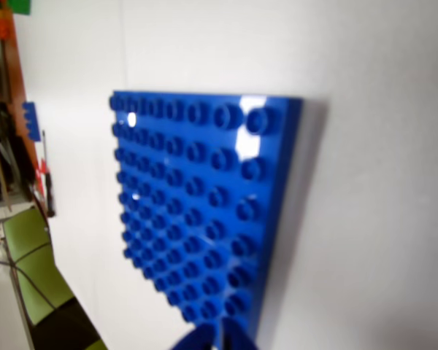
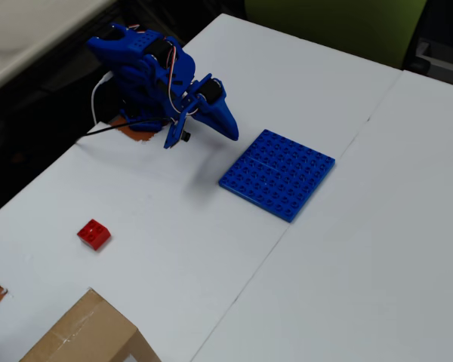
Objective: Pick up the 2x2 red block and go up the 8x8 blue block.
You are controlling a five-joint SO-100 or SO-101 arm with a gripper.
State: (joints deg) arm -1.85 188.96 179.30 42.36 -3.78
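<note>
The 2x2 red block [image 2: 94, 234] lies alone on the white table at the left in the overhead view, far from the arm's tip; it does not show in the wrist view. The 8x8 blue block [image 2: 278, 173] lies flat near the table's middle and fills the wrist view [image 1: 204, 204]. My blue gripper [image 2: 228, 127] hangs just up-left of the plate, above the table. Its fingertips [image 1: 204, 339] show at the bottom edge of the wrist view, pressed together with nothing between them.
A cardboard box [image 2: 83, 332] stands at the bottom left corner. A seam [image 2: 317, 188] splits the table into two boards right of the plate. A green chair [image 2: 332, 23] is beyond the far edge. The arm's base and cables [image 2: 136, 68] sit at the top left.
</note>
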